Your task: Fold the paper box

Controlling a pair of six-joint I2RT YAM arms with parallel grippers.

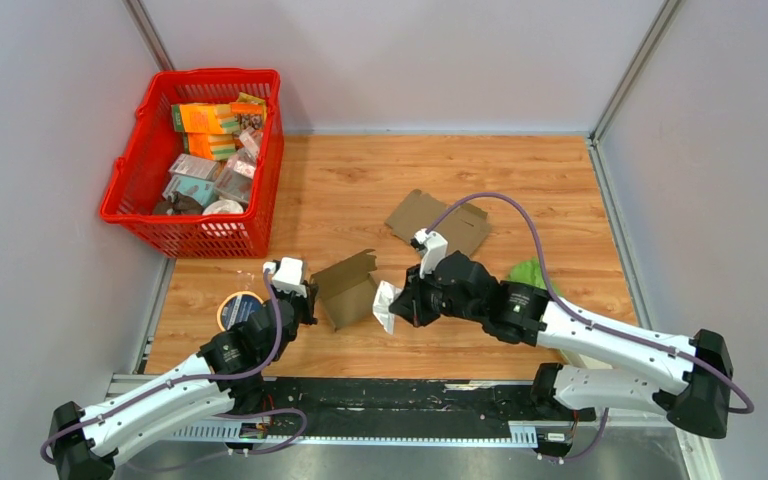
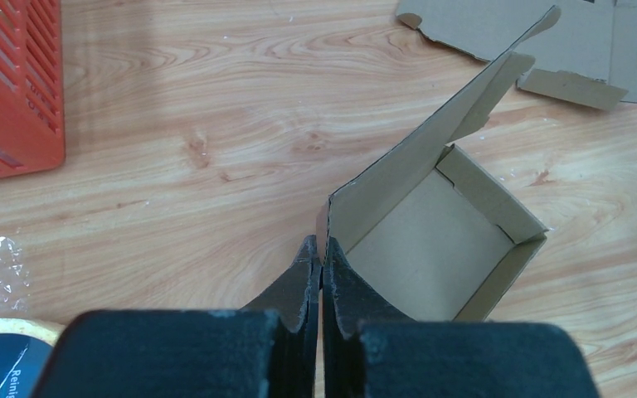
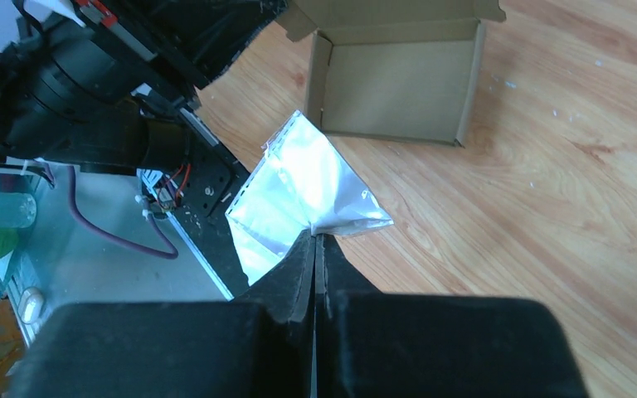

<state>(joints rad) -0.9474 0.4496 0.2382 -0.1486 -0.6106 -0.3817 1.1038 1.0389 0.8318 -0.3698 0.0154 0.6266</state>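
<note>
— Where's the open brown cardboard box [image 1: 346,290]?
— Lower centre of the top view. The left gripper [image 2: 322,253] is closed at its corner; the right gripper [image 3: 315,245] clamps a shiny silver-white plastic bag [image 3: 303,186].

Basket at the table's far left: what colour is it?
The basket is red plastic lattice, shown best in the top external view.
</note>
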